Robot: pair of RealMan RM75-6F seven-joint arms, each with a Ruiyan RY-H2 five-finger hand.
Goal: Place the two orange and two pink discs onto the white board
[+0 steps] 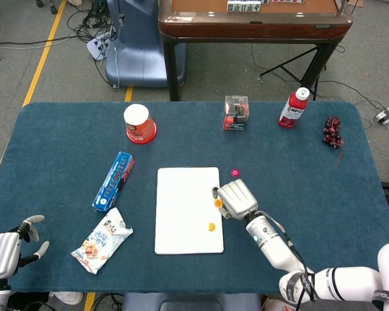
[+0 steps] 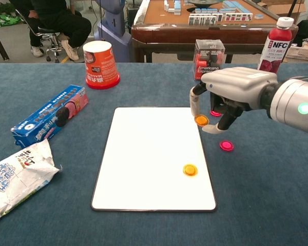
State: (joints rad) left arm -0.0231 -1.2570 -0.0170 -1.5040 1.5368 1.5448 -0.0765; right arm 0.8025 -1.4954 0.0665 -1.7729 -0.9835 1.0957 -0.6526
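Observation:
My right hand (image 2: pixel 231 95) (image 1: pixel 236 199) hangs over the right edge of the white board (image 2: pixel 143 159) (image 1: pixel 185 207), pinching an orange disc (image 2: pixel 201 120) (image 1: pixel 218 203) between thumb and a finger. A second orange disc (image 2: pixel 190 169) (image 1: pixel 211 227) lies flat on the board near its right edge. On the blue cloth to the right of the board lie two pink discs: one (image 2: pixel 226 145) is in the open, the other (image 2: pixel 215 113) (image 1: pixel 235 172) sits partly behind my hand in the chest view. My left hand (image 1: pixel 10 249) hangs over the table's near left corner, fingers spread, holding nothing.
A blue biscuit box (image 2: pixel 50 116) and a snack bag (image 2: pixel 15 174) lie left of the board. At the back stand a red cup (image 2: pixel 100 65), a clear coffee box (image 2: pixel 209 59) and a red bottle (image 2: pixel 274 48). Dark grapes (image 1: pixel 332 131) sit far right.

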